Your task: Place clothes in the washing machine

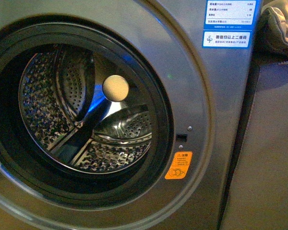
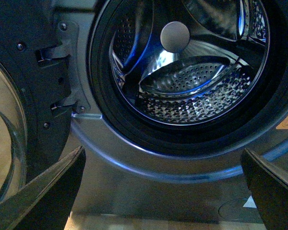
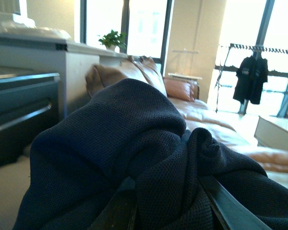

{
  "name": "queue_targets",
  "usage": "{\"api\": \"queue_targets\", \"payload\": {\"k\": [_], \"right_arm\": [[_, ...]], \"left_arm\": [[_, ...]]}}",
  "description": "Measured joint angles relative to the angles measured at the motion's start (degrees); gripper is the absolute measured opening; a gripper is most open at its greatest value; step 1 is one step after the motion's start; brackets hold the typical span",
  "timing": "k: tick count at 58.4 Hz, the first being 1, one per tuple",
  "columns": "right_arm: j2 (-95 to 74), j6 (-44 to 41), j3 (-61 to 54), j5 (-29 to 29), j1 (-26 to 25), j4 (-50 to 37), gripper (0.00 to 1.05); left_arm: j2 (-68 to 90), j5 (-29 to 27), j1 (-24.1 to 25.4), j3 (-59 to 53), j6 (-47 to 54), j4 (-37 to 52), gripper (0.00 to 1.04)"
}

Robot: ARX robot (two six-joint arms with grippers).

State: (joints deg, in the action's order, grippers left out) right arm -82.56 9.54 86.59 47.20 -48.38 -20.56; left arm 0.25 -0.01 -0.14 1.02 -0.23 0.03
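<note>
The right hand (image 3: 169, 211) pinches the bunched clothes (image 3: 105, 143); the left hand (image 2: 158, 191), spread wide, faces the drum (image 2: 201, 96) of the open washing machine (image 1: 206, 110).

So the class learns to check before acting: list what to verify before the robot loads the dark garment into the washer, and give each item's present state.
1. The door is swung clear of the washing machine mouth: ok.
2. The drum shows no obstruction: ok.
3. The clothes are on the right gripper: ok, draped over it. How firm the grip is: cannot tell.
4. The clothes are lined up with the mouth: not ok, they are absent from the front view.
5. The left gripper is open, empty and facing the mouth: ok.
</note>
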Motion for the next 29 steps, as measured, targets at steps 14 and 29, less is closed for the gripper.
{"api": "queue_targets", "payload": {"k": [14, 29], "right_arm": [[3.3, 0.8, 11.6, -5.3, 13.4, 8.4, 0.22], [4.2, -3.7, 19.6, -20.2, 41.8, 18.4, 0.22]], "left_arm": [[0.0, 0.0, 0.0, 0.0, 0.0, 0.0, 0.98], [0.0, 0.0, 0.0, 0.0, 0.0, 0.0, 0.98]]}}
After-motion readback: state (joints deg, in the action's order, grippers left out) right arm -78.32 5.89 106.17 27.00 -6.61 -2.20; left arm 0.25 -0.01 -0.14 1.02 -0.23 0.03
